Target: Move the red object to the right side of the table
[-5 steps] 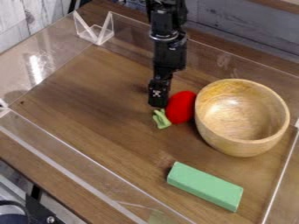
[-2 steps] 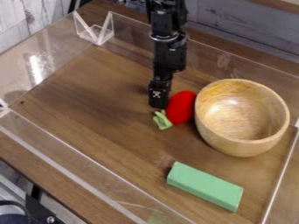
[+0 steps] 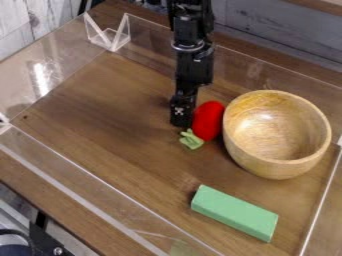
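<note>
So my pincer (image 3: 183,116) is down low at the tabletop (image 3: 114,125), right at the left edge of the red ball (image 3: 209,121) as the camera sees it. My jaws are closed together, and I'm not pinching anything. From this angle my dark fingers look like they're up against the ball or just beside it, and honestly I can't tell which.

The red ball is wedged into the spot between me and the wooden bowl (image 3: 277,134). It's matte and way smaller than the bowl. There's a little green stem (image 3: 191,139) poking out on its near side, toward the bottom of the view. The ball and the bowl look like they're touching, or as near as makes no difference.

The bowl is pale wood, sits upright, and takes up a good chunk of the right part of the picture. I can see down inside it and it's got nothing in it. Closer to the camera, below the bowl and well apart from my pincer, there's a flat green block (image 3: 235,213) lying at a slant.

My black arm (image 3: 193,45) comes in from the top of the view and hangs pretty much straight down. The tabletop is brown wood grain, with low clear walls around the edges.
</note>
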Tool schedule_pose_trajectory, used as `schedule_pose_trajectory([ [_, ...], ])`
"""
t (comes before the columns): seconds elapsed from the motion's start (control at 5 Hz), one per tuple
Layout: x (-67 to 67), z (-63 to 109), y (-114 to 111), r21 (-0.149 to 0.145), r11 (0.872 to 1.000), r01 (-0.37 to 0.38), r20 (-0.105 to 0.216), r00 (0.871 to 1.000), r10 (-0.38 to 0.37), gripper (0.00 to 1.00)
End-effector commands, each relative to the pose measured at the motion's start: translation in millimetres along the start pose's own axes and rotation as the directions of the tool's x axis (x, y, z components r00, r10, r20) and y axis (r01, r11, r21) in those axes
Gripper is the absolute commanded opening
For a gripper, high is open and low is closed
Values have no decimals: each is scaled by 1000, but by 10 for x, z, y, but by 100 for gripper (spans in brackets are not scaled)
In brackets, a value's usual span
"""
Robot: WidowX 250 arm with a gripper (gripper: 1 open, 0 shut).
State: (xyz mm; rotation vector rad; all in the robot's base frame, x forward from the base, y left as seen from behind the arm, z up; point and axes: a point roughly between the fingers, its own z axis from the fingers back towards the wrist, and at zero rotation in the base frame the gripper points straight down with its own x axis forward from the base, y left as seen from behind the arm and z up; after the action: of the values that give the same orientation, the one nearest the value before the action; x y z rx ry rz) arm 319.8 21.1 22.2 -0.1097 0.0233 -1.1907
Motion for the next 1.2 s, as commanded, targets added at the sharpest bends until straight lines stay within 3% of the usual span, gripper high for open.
schedule_pose_trajectory([
  [0.0, 34, 92, 39, 32, 999, 6, 15, 1000, -7, 100],
  [0.4, 30, 56, 39, 16, 1000, 4, 15, 1000, -4, 100],
  [1.0, 141, 48, 59, 37, 999, 39, 38, 998, -41, 100],
])
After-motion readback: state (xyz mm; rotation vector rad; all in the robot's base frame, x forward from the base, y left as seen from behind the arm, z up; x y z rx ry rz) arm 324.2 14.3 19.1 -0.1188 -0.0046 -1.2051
